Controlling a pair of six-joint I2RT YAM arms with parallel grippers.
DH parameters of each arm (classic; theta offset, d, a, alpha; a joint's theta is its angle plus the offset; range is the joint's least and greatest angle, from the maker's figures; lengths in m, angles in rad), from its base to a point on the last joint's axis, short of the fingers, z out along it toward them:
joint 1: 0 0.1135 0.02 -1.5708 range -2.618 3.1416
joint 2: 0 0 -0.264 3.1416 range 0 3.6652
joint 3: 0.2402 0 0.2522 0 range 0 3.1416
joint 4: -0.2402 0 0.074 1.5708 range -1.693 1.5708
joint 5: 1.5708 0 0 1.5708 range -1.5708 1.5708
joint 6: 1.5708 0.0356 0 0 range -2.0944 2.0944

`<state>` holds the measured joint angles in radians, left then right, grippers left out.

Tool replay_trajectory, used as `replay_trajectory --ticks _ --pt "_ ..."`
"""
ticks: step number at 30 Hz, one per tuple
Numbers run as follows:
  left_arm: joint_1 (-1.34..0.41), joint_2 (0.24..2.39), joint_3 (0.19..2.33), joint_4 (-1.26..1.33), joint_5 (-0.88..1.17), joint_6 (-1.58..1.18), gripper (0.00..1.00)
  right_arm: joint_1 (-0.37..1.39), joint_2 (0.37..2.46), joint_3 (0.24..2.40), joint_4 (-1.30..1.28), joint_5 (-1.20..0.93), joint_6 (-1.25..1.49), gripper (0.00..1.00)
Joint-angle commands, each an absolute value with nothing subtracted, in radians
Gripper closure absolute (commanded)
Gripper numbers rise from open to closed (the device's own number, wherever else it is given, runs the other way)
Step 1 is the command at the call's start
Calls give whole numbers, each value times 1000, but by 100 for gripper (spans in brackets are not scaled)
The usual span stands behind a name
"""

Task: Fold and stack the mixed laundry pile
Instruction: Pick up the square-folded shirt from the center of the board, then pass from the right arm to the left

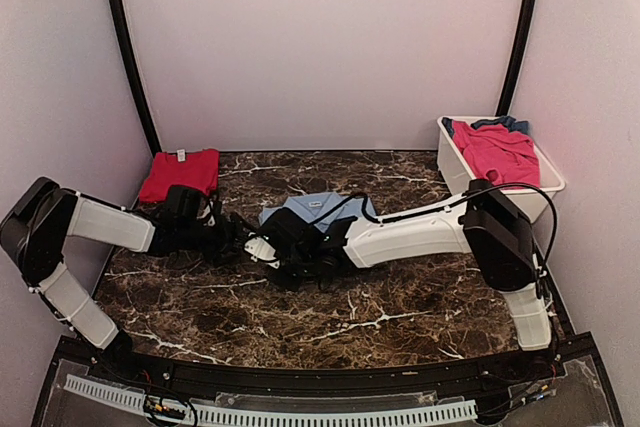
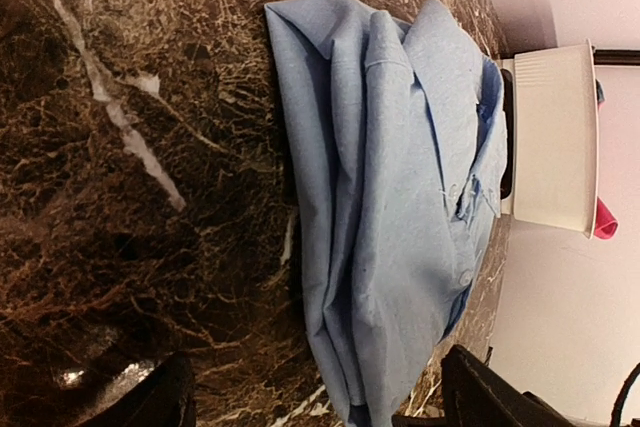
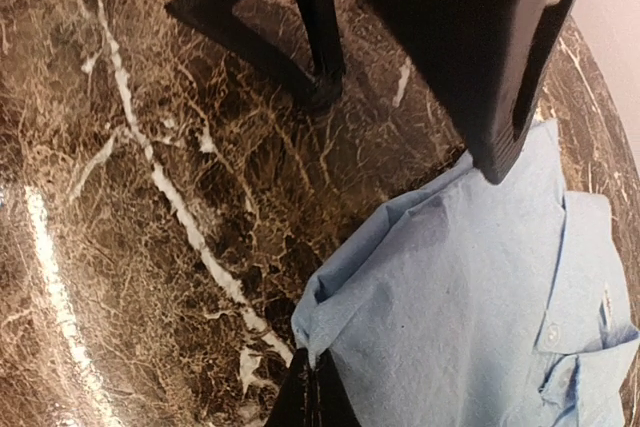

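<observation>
As the shirt [image 3: 470,327] lies partly folded in the middle of the bench [image 1: 400,307], the right end effector [image 3: 312,387] is clenched, apparently on one corner, ready to pull the next fold; the left end effector [image 2: 320,392] stands released beside it, holding nothing.

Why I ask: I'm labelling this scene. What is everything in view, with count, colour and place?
light-blue shirt: one, light blue, collared, mid-table, partly under the right arm
red garment: one, red, folded flat, far left of the table
pink-red garment: one, pink-red, heaped in the tub
dark-blue piece: one, dark blue, at the tub's far rim
white tub: one, white, far right of the table
table: one, dark brown with white veins
left gripper: one, black, open, beside the shirt
right gripper: one, black, shut on a shirt corner
</observation>
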<state>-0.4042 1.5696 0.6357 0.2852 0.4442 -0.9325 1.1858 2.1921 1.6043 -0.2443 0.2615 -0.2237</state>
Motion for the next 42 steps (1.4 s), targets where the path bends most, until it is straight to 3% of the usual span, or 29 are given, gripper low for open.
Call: replay_trajectory --ticks 1,10,15,19,21,23,26,29,34,35,37,42 --pt "-423 1590 622 440 468 -996 14 1186 2146 1634 -189 247 -222 100" --pt "-471 1708 636 567 455 -1128 13 1183 2165 1705 -205 232 -204 100" --pt "-487 1739 646 589 408 -1170 25 1184 2178 1747 -209 214 -191 100" --pt "-488 1746 682 545 368 -1154 46 1184 2181 1764 -209 209 -184 100" --pt "-486 1757 733 467 363 -1106 78 1184 2188 1780 -222 209 -179 100" --pt "-474 1764 804 343 353 -1035 96 1183 2182 1786 -238 210 -159 100" --pt "-464 1770 976 122 299 -878 100 1167 2122 1714 -207 181 -101 85" --pt "-459 1806 1148 -164 227 -662 100 1142 2033 1625 -179 143 -30 54" --pt "-430 1871 1415 -419 87 -439 100 1104 1867 1454 -121 107 50 27" --pt "-417 1895 1480 -445 73 -414 100 1097 1836 1419 -113 104 61 15" --pt "-399 1933 1578 -518 23 -343 100 1082 1770 1360 -102 95 76 9" --pt "-329 2016 1773 -631 -67 -182 100 1071 1662 1233 -95 126 91 7"
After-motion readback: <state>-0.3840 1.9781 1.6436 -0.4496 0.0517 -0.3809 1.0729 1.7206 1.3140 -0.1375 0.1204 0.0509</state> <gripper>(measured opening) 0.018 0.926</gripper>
